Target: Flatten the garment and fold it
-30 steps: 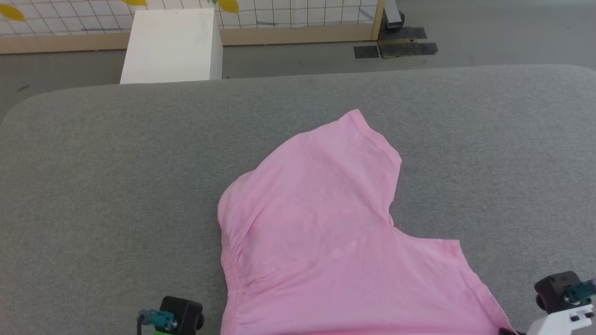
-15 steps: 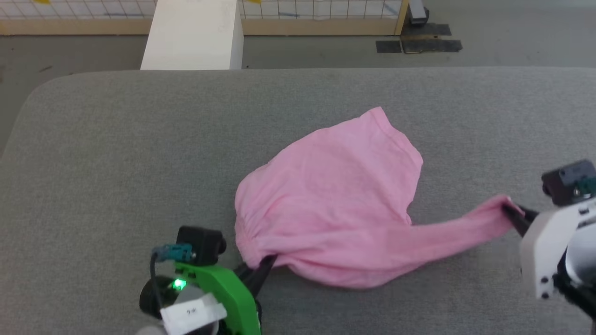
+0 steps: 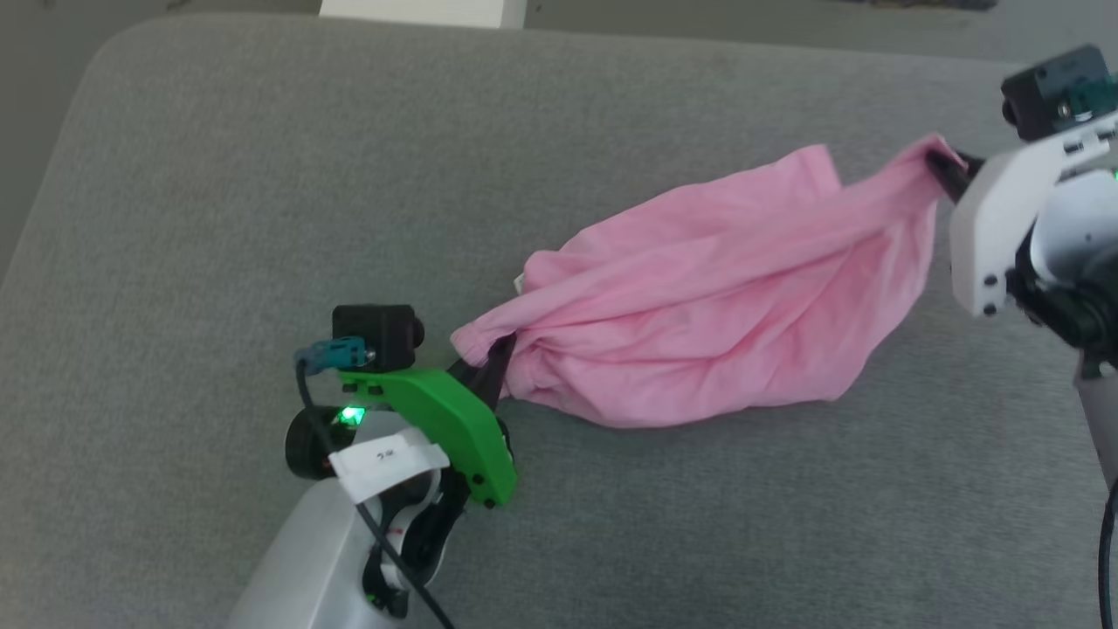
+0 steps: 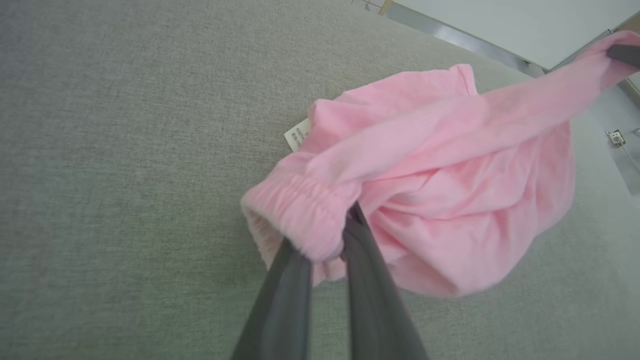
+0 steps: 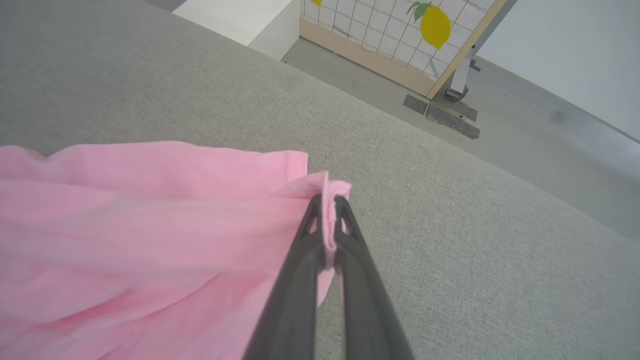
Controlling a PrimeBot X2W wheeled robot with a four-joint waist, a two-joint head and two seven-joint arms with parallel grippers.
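Observation:
The garment (image 3: 716, 288) is a light pink, wrinkly cloth hanging bunched between my two grippers and partly lying on the grey padded table (image 3: 218, 218). My left gripper (image 3: 493, 354) is shut on its gathered elastic edge (image 4: 300, 210) at the lower left. At the upper right, my right gripper (image 3: 939, 166) is shut on a hemmed corner (image 5: 327, 192) and holds it higher. The cloth sags in folds between them, its lower bulge (image 3: 681, 393) near or on the table. A white label (image 4: 296, 134) sticks out near the elastic edge.
A white box (image 5: 240, 17) stands on the floor beyond the table's far edge. Behind it runs a wood-framed grid panel (image 5: 400, 45) with lemon prints. Bare grey table surface lies to the left and in front of the cloth.
The head camera has tilted down. Both grippers have lifted the edge they hold and carried it over the rest of the garment: it lay flat a second ago and now is bunched, with the right-hand corner raised higher and farther.

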